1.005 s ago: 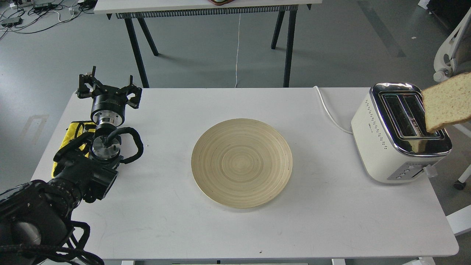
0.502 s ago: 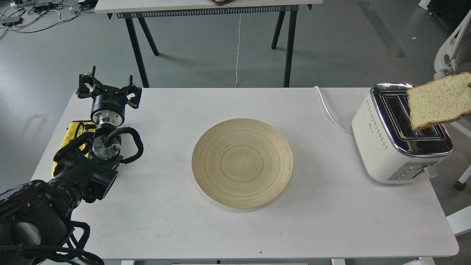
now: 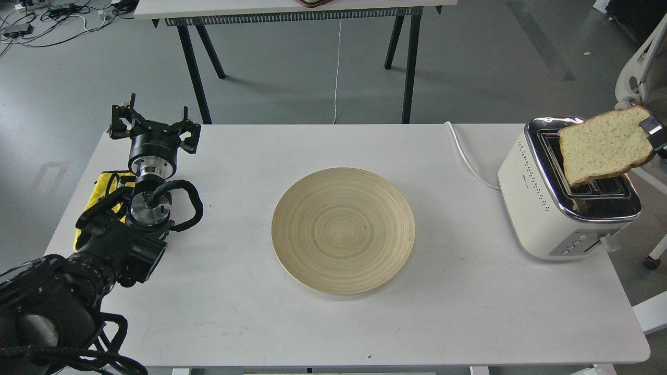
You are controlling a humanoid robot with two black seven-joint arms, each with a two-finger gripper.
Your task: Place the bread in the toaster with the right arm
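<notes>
The bread (image 3: 604, 146) is a pale tan slice with a brown crust, held tilted in the air just above the slots of the toaster (image 3: 526, 192). The cream toaster with a chrome top stands at the table's right end. My right gripper (image 3: 652, 130) comes in from the right edge; only a fingertip shows, shut on the slice's right edge. My left gripper (image 3: 153, 124) is open and empty near the table's far left corner.
A round wooden plate (image 3: 343, 230) lies mid-table. A yellow cloth (image 3: 107, 185) lies under my left arm. The toaster's white cord (image 3: 466, 159) runs off the far edge. A white chair (image 3: 638, 78) stands right of the table.
The bread has moved left, from the toaster's right side to above its slots, and the right fingertip has come into view. The left arm has not moved.
</notes>
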